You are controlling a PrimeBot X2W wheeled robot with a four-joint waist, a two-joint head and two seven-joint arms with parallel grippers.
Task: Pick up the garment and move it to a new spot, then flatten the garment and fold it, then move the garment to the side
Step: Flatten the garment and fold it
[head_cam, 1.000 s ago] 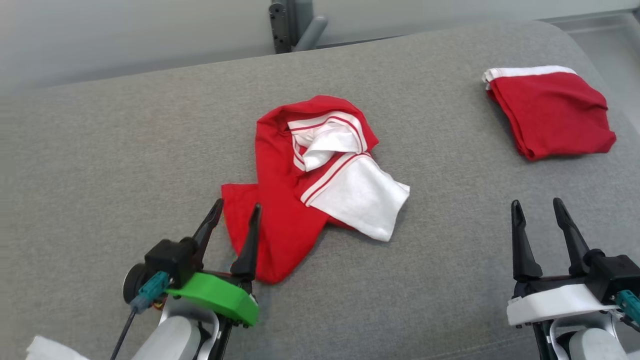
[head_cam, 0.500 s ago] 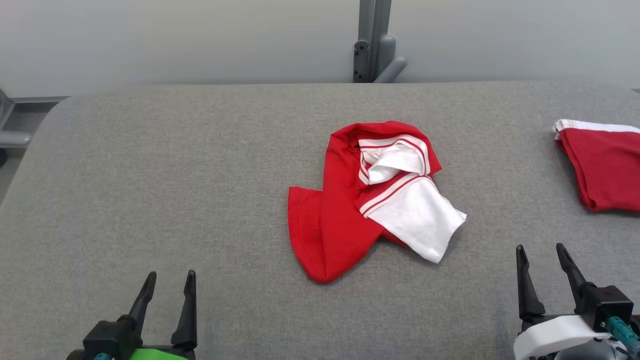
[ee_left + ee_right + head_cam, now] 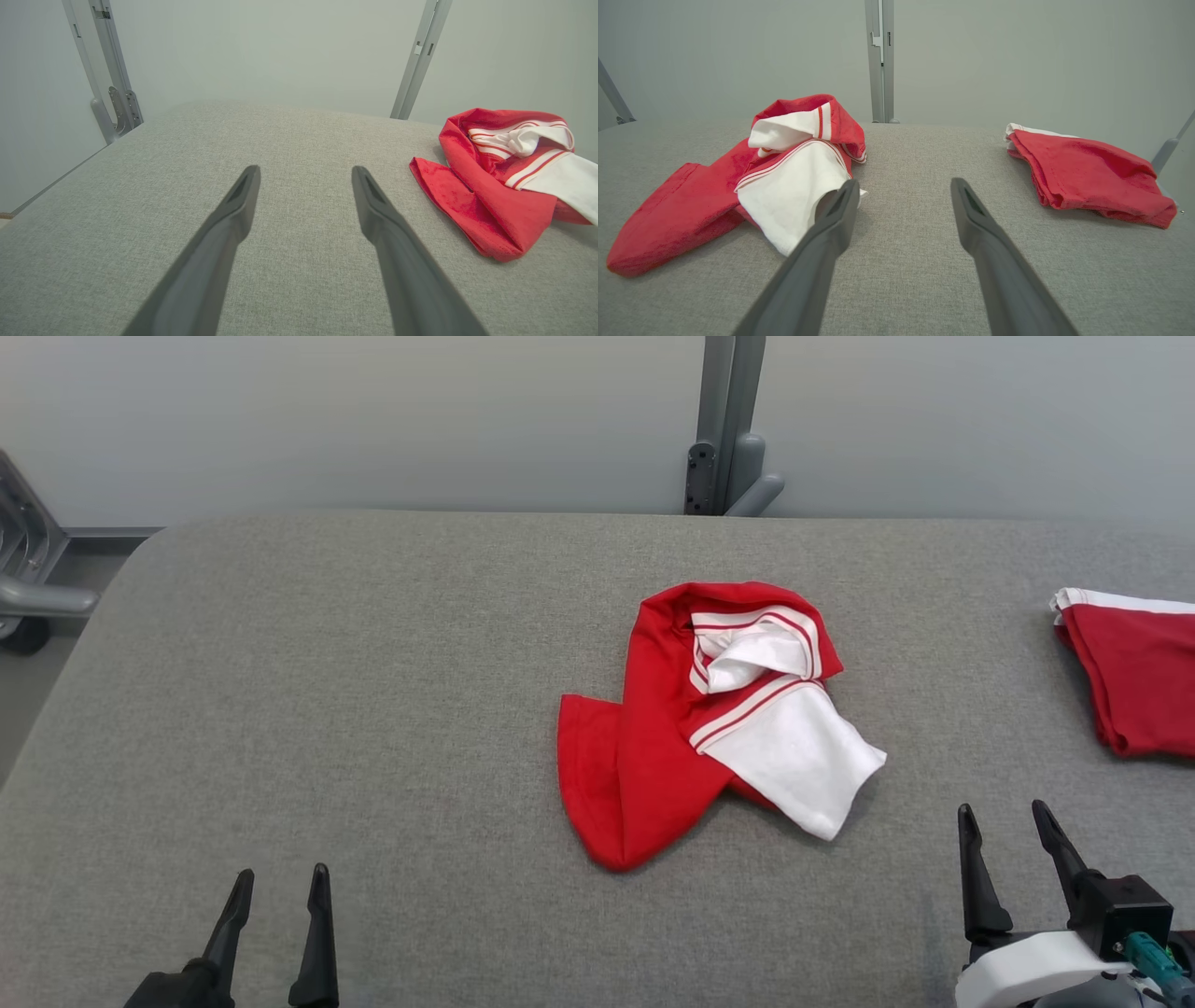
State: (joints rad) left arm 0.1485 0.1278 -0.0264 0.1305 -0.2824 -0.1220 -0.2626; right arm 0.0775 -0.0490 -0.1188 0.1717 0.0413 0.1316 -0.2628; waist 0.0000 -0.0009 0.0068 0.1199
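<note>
The garment point(image 3: 653, 747) lies crumpled near the middle of the grey table point(image 3: 373, 663), red with a white, red-striped part bunched on top. Two clothes in all: a folded red one point(image 3: 1134, 681) sits at the table's right edge. The left gripper point(image 3: 283, 871) and the right gripper point(image 3: 1001, 805) hover spread and empty over its near edge.
</note>
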